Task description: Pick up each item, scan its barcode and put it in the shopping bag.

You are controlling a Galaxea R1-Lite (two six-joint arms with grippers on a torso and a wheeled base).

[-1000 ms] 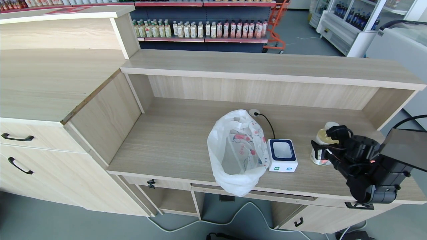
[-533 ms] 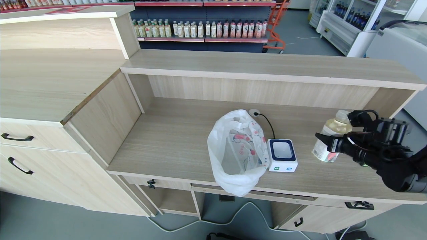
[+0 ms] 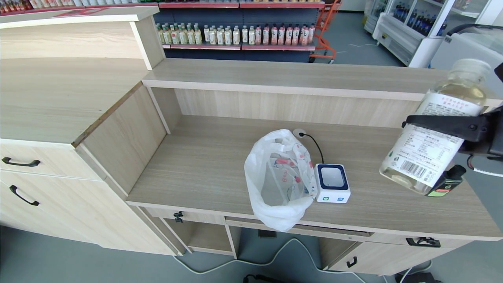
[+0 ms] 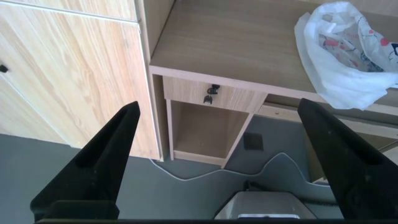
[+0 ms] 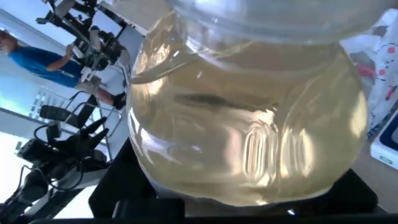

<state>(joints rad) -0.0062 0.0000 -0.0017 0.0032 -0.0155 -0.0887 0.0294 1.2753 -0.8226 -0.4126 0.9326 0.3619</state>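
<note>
You are looking across a shop with rows of bottled drinks on the shelves (image 3: pixel 235 34) behind a light wooden desk (image 3: pixel 204 169). Near the desk's front edge sits the white shopping bag (image 3: pixel 275 184), its mouth open upward and its lower part drooping over the edge. The small white scanner (image 3: pixel 332 182) stands just beside it on the right, touching or nearly touching the plastic. A black cable (image 3: pixel 314 146) runs from the scanner to a port at the back of the desk. Your right pincer (image 3: pixel 426 155) is clamped around the bottle (image 3: pixel 432 133), one dark finger crossing the upper part of the white label and the other hidden behind the bottle. The bottle is held in the air above the right end of the desk, well apart from the scanner. It is tilted, with its cap up and to the right. It is clear plastic with pale yellowish liquid, and the barcode low on the label faces the head camera. Your left pincer (image 4: pixel 217 168) is held high in front of the desk's left end, its fingers spread wide with nothing between them, and the bag shows off to one side of it.
</note>
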